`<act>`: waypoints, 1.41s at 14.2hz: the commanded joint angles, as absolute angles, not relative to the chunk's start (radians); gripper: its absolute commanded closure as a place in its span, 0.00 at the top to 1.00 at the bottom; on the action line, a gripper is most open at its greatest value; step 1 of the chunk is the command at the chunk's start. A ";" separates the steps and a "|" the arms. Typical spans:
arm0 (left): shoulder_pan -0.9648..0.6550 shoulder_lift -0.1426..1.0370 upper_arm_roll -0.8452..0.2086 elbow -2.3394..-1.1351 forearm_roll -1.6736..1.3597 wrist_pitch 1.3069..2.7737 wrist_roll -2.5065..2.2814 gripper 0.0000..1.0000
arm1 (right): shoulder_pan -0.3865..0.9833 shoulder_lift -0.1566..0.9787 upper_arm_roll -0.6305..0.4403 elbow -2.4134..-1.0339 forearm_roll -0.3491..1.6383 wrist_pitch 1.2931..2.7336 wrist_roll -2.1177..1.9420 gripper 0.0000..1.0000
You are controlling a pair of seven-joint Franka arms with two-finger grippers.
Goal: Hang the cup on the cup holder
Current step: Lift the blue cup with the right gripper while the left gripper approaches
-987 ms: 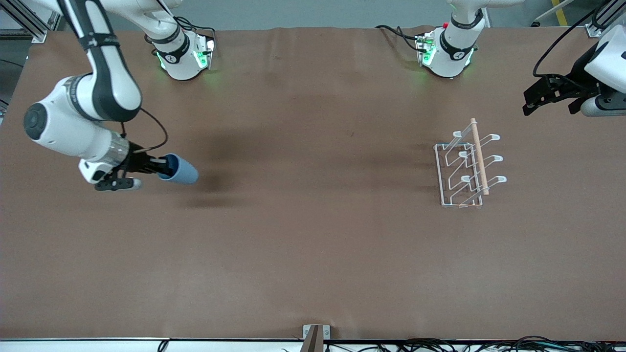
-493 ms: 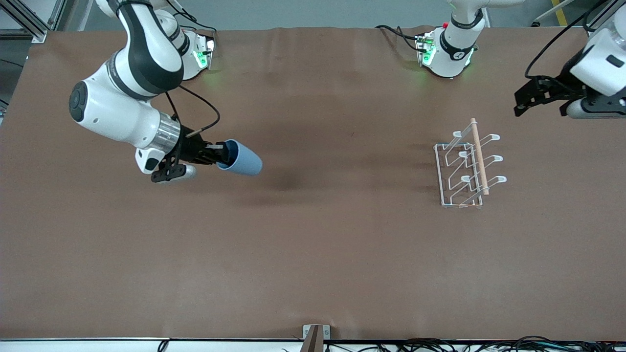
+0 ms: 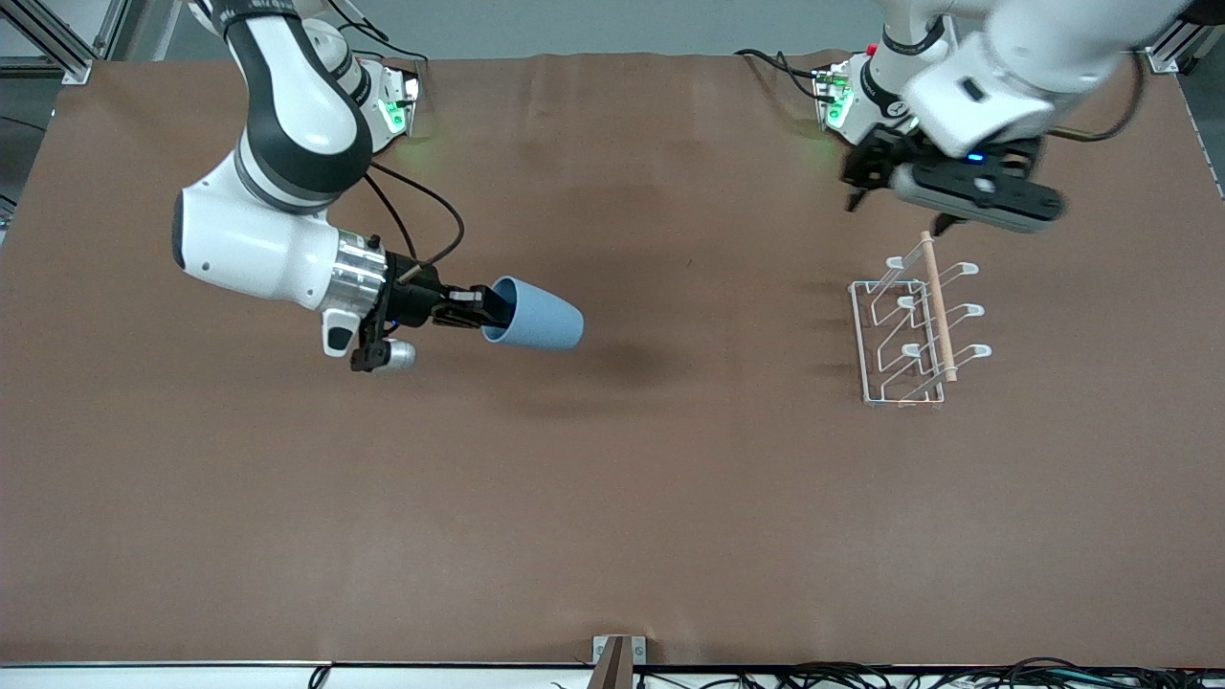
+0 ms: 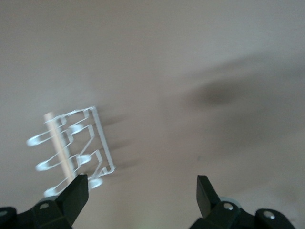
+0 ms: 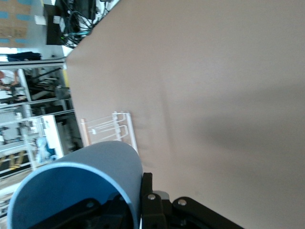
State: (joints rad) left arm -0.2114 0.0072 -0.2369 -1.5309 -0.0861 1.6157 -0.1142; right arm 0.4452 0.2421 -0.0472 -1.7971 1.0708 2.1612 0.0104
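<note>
Cup [image 3: 534, 326] sideways, rim clenched by right hand [image 3: 478, 314]; left hand [image 4: 140, 195] spread above holder [image 3: 914, 330]

Left wrist view: white wire cup holder with wooden dowel [image 4: 71, 152] motion-blurred, prongs indistinct. Right wrist view: light-blue plastic cup [image 5: 76, 188] cut off at frame edge, hiding part of that holder and the right claw's [image 5: 138, 205] fingertips.

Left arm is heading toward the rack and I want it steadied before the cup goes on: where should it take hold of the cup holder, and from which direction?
Likely the wooden dowel along the top of the cup holder, from straight above: it is the highest part, straight, and the prongs angle off to either side. The left gripper, open, hangs over the table by the dowel's end nearest the bases. The right gripper holds the cup by its rim.
</note>
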 commanded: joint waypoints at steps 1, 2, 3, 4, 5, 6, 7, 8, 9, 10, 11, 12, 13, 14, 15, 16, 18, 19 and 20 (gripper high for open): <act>-0.291 0.105 -0.248 -1.421 -0.100 1.664 -0.098 1.00 | 0.463 0.324 -0.057 -1.717 1.190 2.114 0.002 0.00; -0.325 0.150 -0.250 -1.376 -0.097 1.683 -0.097 1.00 | 0.466 0.339 -0.057 -1.710 1.201 2.108 -0.006 0.00; -0.363 0.185 -0.249 -1.337 -0.097 1.706 -0.098 1.00 | 0.472 0.344 -0.057 -1.701 1.212 2.106 -0.008 0.00; -0.395 0.213 -0.249 -1.316 -0.097 1.741 -0.100 1.00 | 0.477 0.348 -0.057 -1.692 1.238 2.106 -0.005 0.00; -0.420 0.231 -0.249 -1.313 -0.094 1.797 -0.098 1.00 | 0.477 0.353 -0.057 -1.689 1.277 2.105 -0.005 0.00; -0.435 0.244 -0.249 -1.315 -0.092 1.834 -0.083 1.00 | 0.479 0.356 -0.057 -1.687 1.301 2.091 -0.005 0.00; -0.451 0.262 -0.249 -1.315 -0.091 1.865 -0.034 1.00 | 0.480 0.363 -0.057 -1.683 1.325 2.063 -0.005 0.00; -0.460 0.282 -0.249 -1.313 -0.091 1.900 0.035 1.00 | 0.479 0.368 -0.058 -1.677 1.344 2.039 -0.005 0.00; -0.475 0.297 -0.249 -1.312 -0.091 1.948 0.101 1.00 | 0.477 0.371 -0.057 -1.675 1.345 2.019 -0.005 0.00; -0.489 0.311 -0.247 -1.312 -0.091 1.991 0.153 1.00 | 0.477 0.373 -0.058 -1.672 1.345 2.010 -0.005 0.00; -0.489 0.324 -0.248 -1.312 -0.089 2.005 0.193 1.00 | 0.479 0.373 -0.058 -1.672 1.345 2.000 -0.005 0.00; -0.491 0.327 -0.249 -1.313 -0.090 2.005 0.231 1.00 | 0.479 0.373 -0.058 -1.672 1.345 1.990 -0.005 0.00; -0.491 0.337 -0.250 -1.315 -0.091 2.005 0.270 1.00 | 0.480 0.373 -0.058 -1.672 1.345 1.988 -0.003 0.00; -0.494 0.345 -0.250 -1.315 -0.089 2.005 0.290 1.00 | 0.482 0.373 -0.058 -1.674 1.345 1.988 -0.003 0.01; -0.494 0.356 -0.250 -1.316 -0.089 2.005 0.317 1.00 | 0.482 0.373 -0.058 -1.674 1.345 1.988 -0.003 0.01; -0.494 0.367 -0.250 -1.316 -0.089 2.005 0.359 1.00 | 0.482 0.373 -0.058 -1.674 1.345 1.987 -0.003 0.01; -0.494 0.379 -0.252 -1.318 -0.089 2.006 0.379 1.00 | 0.473 0.373 -0.058 -1.674 1.344 1.958 -0.002 0.01; -0.498 0.390 -0.252 -1.318 -0.089 2.008 0.377 1.00 | 0.469 0.373 -0.058 -1.674 1.344 1.935 0.000 0.01; -0.511 0.400 -0.252 -1.318 -0.089 2.028 0.379 1.00 | 0.469 0.371 -0.058 -1.674 1.344 1.924 0.002 0.01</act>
